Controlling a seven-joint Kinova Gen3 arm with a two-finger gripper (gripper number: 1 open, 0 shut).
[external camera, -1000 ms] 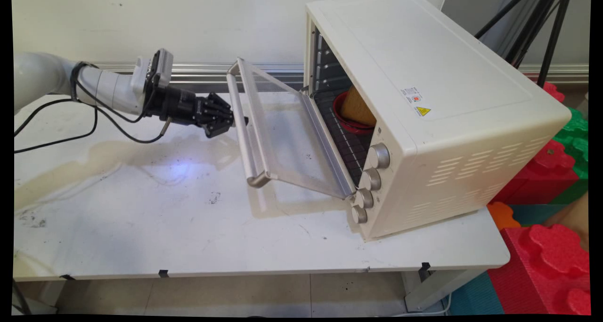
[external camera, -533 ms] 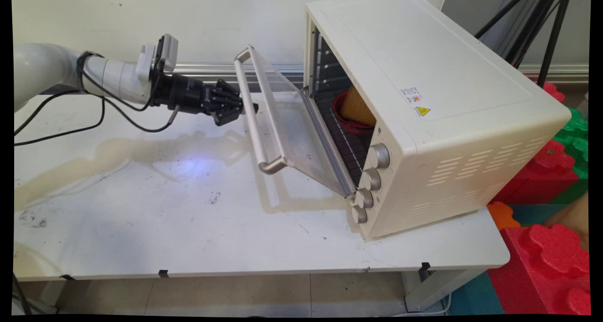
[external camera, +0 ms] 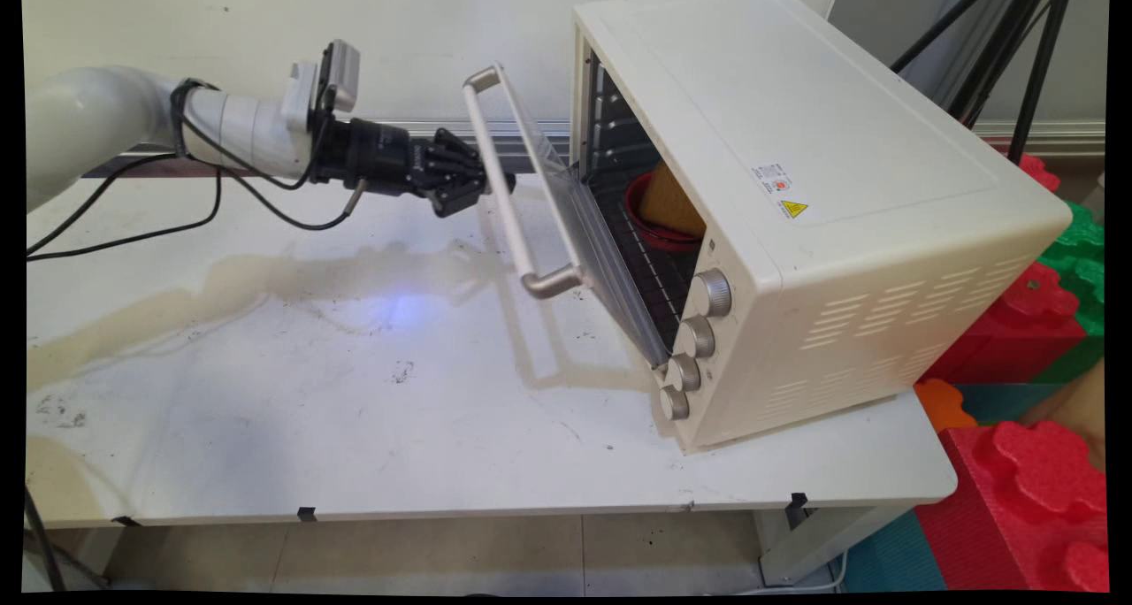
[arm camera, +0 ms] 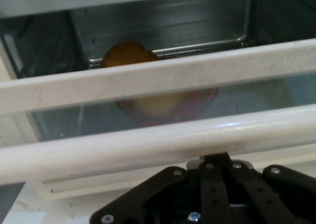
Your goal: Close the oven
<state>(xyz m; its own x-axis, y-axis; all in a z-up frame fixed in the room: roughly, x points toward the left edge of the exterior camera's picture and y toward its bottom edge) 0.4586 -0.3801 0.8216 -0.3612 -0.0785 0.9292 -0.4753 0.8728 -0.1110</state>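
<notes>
A cream toaster oven (external camera: 822,145) stands on the white table (external camera: 354,428) with its glass door (external camera: 575,225) half raised. My gripper (external camera: 502,183) reaches in level from the left, shut, with its fingertips pressed against the door's metal handle (external camera: 523,238). Inside on the rack sits a red bowl (external camera: 650,226) holding a tan piece of bread (external camera: 672,202). The hand view has the handle (arm camera: 148,140) running across just above my gripper (arm camera: 215,158). Beyond it lie the door's upper rim (arm camera: 148,78), the bread (arm camera: 126,53) and the bowl (arm camera: 197,103) behind the glass.
Several knobs (external camera: 707,294) line the oven's front right side. Red and green foam blocks (external camera: 1026,481) are stacked off the table's right end, with black tripod legs (external camera: 1035,57) behind the oven. Black cables (external camera: 133,233) hang from the arm over the table's left part.
My gripper has moved right and upward, pushing the handle. The door has swung from partly raised to steeply raised, closer to the oven's opening.
</notes>
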